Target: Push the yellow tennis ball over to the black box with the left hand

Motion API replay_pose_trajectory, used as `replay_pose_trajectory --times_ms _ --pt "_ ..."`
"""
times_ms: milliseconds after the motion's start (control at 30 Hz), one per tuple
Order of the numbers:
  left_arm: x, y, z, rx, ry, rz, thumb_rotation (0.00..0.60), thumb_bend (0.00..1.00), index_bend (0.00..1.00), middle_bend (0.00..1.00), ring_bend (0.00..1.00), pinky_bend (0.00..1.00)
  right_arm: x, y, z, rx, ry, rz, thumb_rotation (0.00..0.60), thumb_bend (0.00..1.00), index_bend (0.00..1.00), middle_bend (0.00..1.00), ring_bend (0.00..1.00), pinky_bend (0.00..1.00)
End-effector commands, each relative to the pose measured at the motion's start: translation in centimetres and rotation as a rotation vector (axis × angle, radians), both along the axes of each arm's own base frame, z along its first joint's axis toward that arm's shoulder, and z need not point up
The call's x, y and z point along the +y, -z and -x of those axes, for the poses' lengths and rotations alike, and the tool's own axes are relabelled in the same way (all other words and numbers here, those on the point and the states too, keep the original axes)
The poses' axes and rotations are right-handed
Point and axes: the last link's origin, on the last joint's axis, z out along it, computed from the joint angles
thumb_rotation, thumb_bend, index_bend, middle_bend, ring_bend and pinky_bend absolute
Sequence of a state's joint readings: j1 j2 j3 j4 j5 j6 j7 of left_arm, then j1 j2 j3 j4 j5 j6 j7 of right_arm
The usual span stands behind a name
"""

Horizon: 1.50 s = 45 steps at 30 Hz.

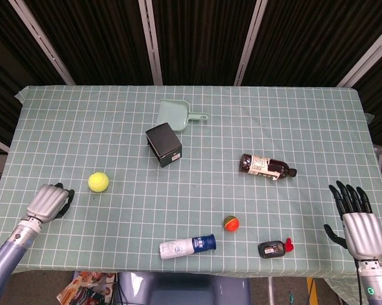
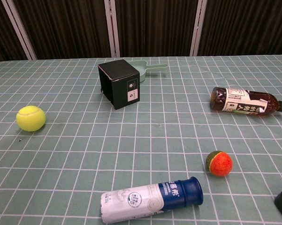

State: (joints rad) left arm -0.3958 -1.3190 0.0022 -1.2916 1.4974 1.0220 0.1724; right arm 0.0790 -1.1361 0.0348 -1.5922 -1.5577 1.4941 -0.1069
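The left hand (image 1: 49,201) sits near the yellow tennis ball (image 1: 98,182), not touching; its fingers look curled in, though it is small. The black box (image 1: 163,145) stands well apart. The right hand (image 1: 357,219) is spread, holding nothing.

Table (image 1: 318,114) draped in a pale green cloth with a white grid, lit evenly from above. Behind it, dark ribbed panels (image 2: 155,23) divided by pale slanted struts (image 1: 151,41). Printed papers (image 1: 89,287) lie on the floor below the near edge.
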Motion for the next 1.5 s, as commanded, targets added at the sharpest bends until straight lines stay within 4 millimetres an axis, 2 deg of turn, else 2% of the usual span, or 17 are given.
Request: replay_pose_trajectory --times_ms 33,300,867,1500 --pt "0.3 0.5 -0.3 0.000 0.002 0.015 0.600 0.44 0.55 0.62 0.38 0.60 0.0 -0.1 0.0 -0.002 -0.002 0.000 0.600 0.30 0.00 0.00 0.00 0.00" --pt "1.1 1.7 -0.7 0.008 -0.004 0.034 0.600 0.42 0.55 0.66 0.41 0.62 0.1 -0.4 0.1 -0.012 -0.005 0.003 0.600 0.30 0.00 0.00 0.00 0.00" --pt "3.0 3.7 -1.8 0.016 0.011 0.067 0.600 0.42 0.53 0.65 0.41 0.62 0.2 -0.7 0.1 -0.019 -0.009 0.008 0.600 0.30 0.00 0.00 0.00 0.00" --pt "4.1 4.8 -2.8 0.017 0.026 0.081 0.600 0.42 0.50 0.64 0.41 0.62 0.3 -1.1 0.3 -0.023 -0.011 0.016 0.600 0.30 0.00 0.00 0.00 0.00"
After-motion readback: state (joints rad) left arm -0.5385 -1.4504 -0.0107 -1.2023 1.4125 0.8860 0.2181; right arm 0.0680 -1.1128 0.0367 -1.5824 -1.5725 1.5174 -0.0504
